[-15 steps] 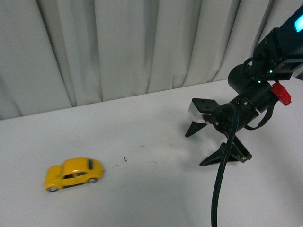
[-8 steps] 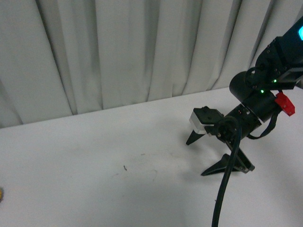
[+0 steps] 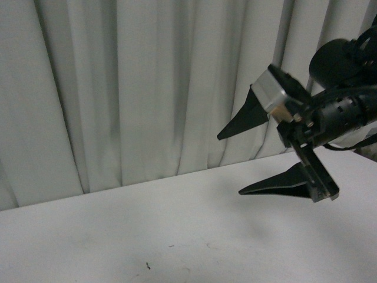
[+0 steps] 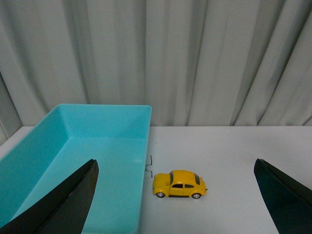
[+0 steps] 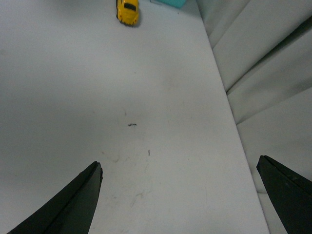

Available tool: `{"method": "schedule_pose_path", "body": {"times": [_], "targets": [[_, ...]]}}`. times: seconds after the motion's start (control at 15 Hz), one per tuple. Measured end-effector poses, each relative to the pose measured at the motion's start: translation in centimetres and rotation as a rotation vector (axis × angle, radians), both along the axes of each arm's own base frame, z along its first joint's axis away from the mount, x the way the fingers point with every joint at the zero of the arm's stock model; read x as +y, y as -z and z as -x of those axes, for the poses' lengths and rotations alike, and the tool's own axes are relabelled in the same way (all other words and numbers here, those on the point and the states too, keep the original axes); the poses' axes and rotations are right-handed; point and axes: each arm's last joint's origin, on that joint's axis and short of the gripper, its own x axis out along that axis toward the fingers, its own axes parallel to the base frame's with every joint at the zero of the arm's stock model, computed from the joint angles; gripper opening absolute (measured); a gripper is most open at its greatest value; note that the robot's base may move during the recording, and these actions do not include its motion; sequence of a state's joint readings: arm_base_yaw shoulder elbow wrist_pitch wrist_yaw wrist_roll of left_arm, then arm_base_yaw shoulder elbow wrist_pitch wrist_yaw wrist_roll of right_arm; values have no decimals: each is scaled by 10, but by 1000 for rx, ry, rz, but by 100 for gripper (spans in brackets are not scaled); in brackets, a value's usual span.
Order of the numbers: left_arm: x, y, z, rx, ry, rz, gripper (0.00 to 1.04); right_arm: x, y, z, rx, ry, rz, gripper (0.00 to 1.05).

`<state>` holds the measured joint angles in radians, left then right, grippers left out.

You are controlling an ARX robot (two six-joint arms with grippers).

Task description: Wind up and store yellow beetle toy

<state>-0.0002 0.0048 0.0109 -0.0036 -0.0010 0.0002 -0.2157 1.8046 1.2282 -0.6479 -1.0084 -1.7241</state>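
Note:
The yellow beetle toy (image 4: 179, 184) stands on its wheels on the white table, just beside the long wall of a turquoise bin (image 4: 105, 127). In the right wrist view the yellow beetle toy (image 5: 127, 10) shows small and far off. My left gripper (image 4: 178, 214) is open, well back from the toy, which lies between its fingers' lines of sight. My right gripper (image 3: 230, 162) hangs open above the table at the right of the front view, holding nothing. The toy is out of the front view.
Grey curtains (image 3: 147, 88) close off the back of the white table (image 3: 177, 236). The table's edge (image 5: 229, 112) runs along the curtain in the right wrist view. A small dark wire scrap (image 4: 149, 165) lies by the bin's corner.
The toy rolled left out of the front view. That view has tilted upward, showing more curtain. My right gripper has risen from the table and stands higher and larger in view.

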Motion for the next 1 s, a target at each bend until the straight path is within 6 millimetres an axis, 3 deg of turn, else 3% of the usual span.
{"method": "schedule_pose_path", "body": {"times": [0.07, 0.13, 0.2, 0.27, 0.33, 0.47, 0.6, 0.66, 0.73, 1.0], "targets": [[0, 0, 0, 0, 0, 0, 98, 3, -13, 10, -22, -9, -6, 98], [0, 0, 0, 0, 0, 0, 98, 9, -20, 12, -157, 39, 70, 95], [0, 0, 0, 0, 1, 0, 98, 19, -22, 23, -264, 256, 219, 86], [0, 0, 0, 1, 1, 0, 98, 31, -18, 38, -308, 433, 215, 79], [0, 0, 0, 0, 2, 0, 98, 38, -15, 56, -316, 613, 155, 71], [0, 0, 0, 0, -1, 0, 98, 44, -19, 93, -348, 973, -125, 55], [0, 0, 0, 0, 1, 0, 98, 50, -35, 135, -294, 1170, -493, 35], [0, 0, 0, 0, 0, 0, 98, 51, -35, 152, -233, 1200, -591, 26], [0, 0, 0, 0, 0, 0, 98, 51, -25, 186, -172, 1224, -728, 2], [0, 0, 0, 0, 0, 0, 98, 51, 3, 207, -151, 1230, -767, 2]]}}
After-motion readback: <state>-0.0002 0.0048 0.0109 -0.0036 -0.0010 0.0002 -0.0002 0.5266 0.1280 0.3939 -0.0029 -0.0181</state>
